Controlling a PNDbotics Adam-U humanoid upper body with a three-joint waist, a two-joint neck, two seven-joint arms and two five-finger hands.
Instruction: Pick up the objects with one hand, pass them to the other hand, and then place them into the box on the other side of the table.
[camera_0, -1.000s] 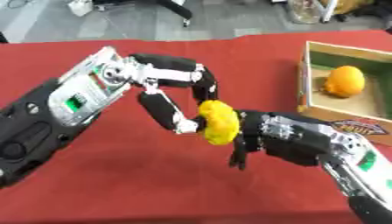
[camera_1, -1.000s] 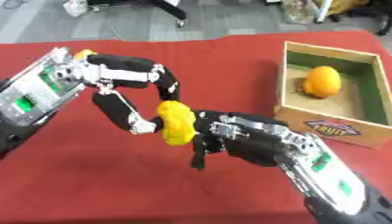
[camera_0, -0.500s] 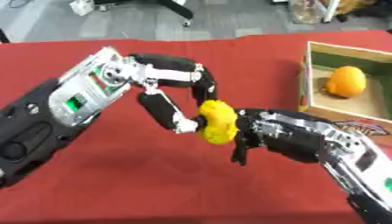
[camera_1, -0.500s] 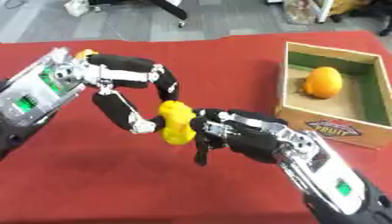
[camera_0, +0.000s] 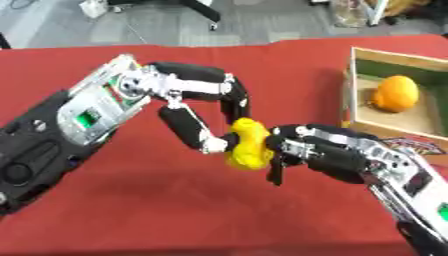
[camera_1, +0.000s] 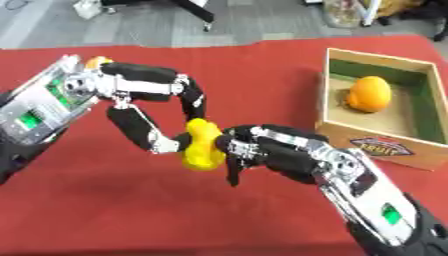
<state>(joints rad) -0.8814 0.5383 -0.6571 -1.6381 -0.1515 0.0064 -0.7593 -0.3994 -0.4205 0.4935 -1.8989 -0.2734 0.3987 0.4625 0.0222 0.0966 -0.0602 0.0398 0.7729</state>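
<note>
Both hands (camera_0: 206, 107) (camera_0: 319, 152) pinch the yellow object (camera_0: 248, 145); wooden box (camera_1: 337, 125) holds an orange (camera_1: 368, 93).

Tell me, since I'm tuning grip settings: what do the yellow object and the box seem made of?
Yellow object: smooth and matte, lumpy, probably plastic or foam, though I can't be sure. Box: apparently pale unpainted wood, with a printed label on its front and a green inner wall.

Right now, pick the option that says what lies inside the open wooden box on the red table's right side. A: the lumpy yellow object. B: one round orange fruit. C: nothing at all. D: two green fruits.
B: a single round orange fruit rests on the floor of the open wooden box, while the lumpy yellow object sits between the two hands outside it.
</note>
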